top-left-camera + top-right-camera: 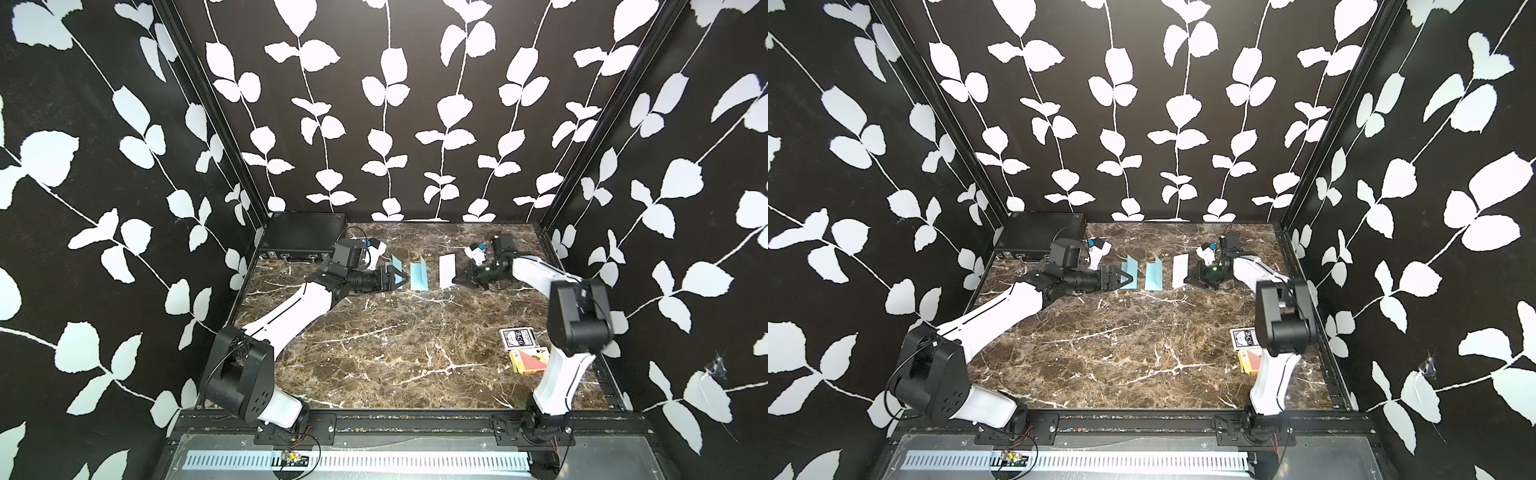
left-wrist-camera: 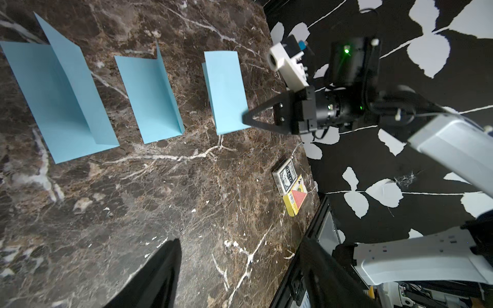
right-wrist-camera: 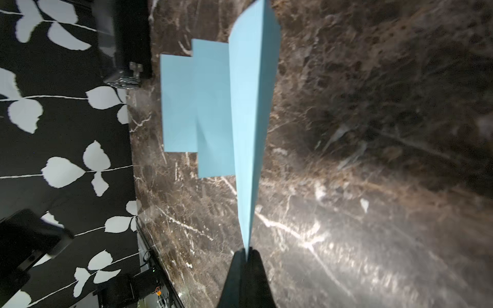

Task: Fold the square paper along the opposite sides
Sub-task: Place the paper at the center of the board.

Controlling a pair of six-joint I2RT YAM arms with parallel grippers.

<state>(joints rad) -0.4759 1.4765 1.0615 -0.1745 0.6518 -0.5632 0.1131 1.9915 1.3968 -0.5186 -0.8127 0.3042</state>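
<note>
The counter (image 1: 395, 345) looked like polished brown stone with white veins, glossy enough to throw glare. The folded sheets (image 2: 149, 96) were smooth, matt blue paper. The fingers (image 3: 258, 282) looked matt black plastic, the arm shells (image 1: 299, 307) glossy white plastic. The black case (image 1: 303, 235) carried shiny metal latches (image 3: 132, 74).

Two arms in white shells with black joints.
The left arm (image 1: 291, 309) and right arm (image 1: 559, 374) are clad in white links, each split by a thin black slot, and joined by boxy black housings (image 1: 239, 374); round holes are seen in the one at 7 o'clock. A thin black cable (image 1: 214, 365) is looped over it, and red wires (image 1: 308, 431) are seen by its base. A white camera block (image 2: 284, 64) is carried on each wrist. The left gripper (image 1: 401, 279) and right gripper (image 2: 245, 120) are fitted with black triangular frames.
</note>
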